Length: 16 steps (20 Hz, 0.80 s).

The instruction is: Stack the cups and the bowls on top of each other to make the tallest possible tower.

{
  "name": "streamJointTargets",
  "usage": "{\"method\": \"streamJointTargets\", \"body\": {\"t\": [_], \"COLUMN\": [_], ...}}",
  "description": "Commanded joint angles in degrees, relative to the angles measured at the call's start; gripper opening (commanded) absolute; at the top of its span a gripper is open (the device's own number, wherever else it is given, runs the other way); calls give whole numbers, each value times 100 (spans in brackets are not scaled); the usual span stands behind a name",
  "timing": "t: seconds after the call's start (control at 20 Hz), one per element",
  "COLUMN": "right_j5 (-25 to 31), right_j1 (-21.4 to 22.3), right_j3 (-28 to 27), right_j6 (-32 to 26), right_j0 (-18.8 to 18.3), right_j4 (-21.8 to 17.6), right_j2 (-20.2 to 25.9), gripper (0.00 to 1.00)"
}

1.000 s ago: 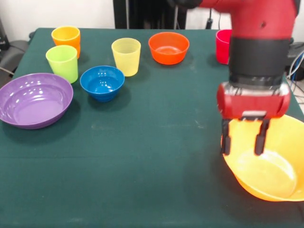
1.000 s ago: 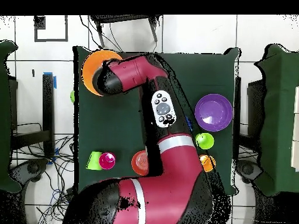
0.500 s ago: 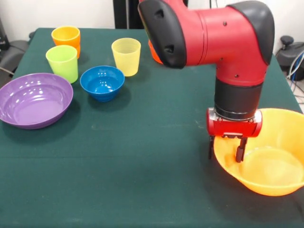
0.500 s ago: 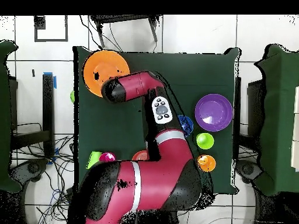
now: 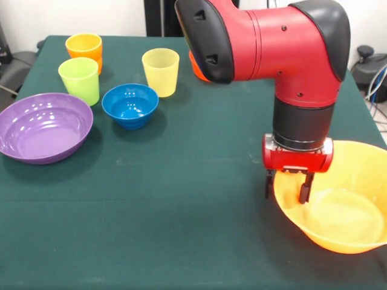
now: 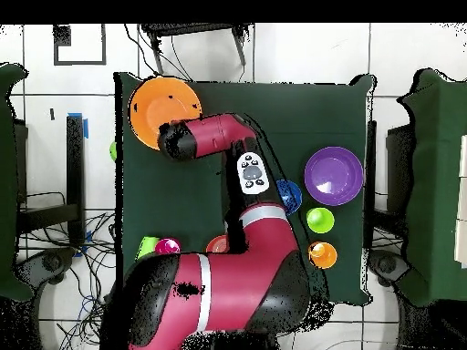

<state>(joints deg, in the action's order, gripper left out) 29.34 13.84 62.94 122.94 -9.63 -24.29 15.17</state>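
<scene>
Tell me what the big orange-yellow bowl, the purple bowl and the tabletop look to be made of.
Orange-yellow bowl: probably thin plastic, smooth and slightly translucent, since its inside glows lighter. Purple bowl: likely glossy hard plastic; bright highlights sit on its inner wall. Tabletop: seemingly covered in dark green cloth or felt, matte, with no reflections and faint pale scuffs.
</scene>
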Motion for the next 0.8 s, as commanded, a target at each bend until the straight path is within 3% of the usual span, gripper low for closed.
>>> {"method": "streamJointTargets", "body": {"t": [0.05,0.25,0.4,0.8], "right_j5": [-42,78,123,128], "right_j1": [117,447,667,702], "right_j3": [660,897,889,864], "right_j6": [589,350,444,412], "right_j0": [32,-74,96,219], "right_j4": [27,5,-195,-125], "right_j2": [-333,-437,-861,-1188], "gripper": [100,100,100,100]}}
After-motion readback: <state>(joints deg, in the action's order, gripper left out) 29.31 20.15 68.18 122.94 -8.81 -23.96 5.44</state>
